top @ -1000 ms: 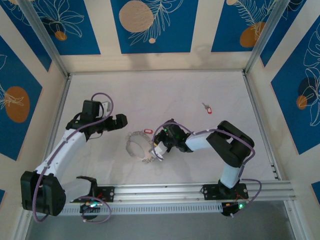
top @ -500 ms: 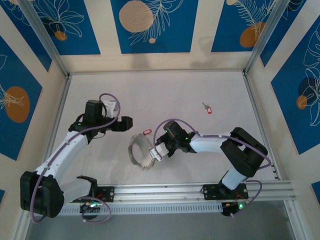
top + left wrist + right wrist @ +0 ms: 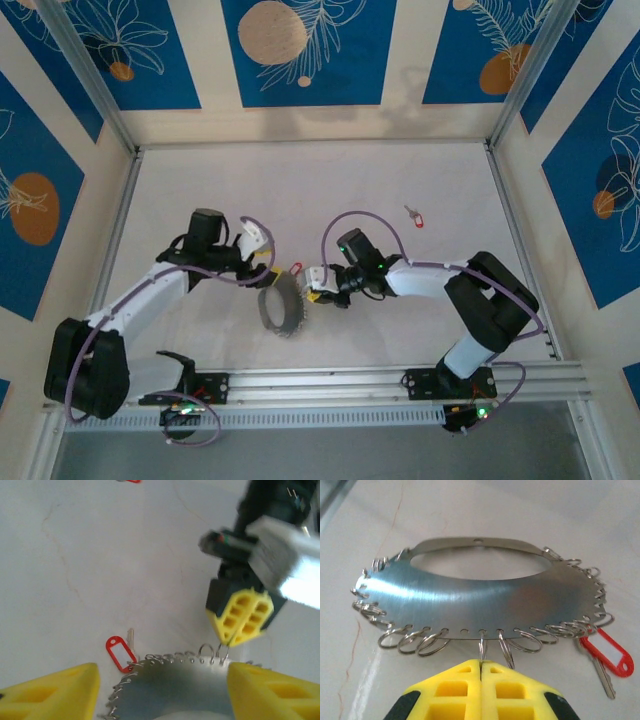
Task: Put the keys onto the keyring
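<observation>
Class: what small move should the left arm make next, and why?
Probably lower the open left gripper onto the keyring's metal rim and close. The right gripper is shut on a rim loop, so the keyring looks steadied for threading.

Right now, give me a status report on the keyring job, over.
Left gripper open over the keyring. Right gripper shut on one of its rim loops. One red-tagged key at the rim, a second lying far off. No obstruction seen.
</observation>
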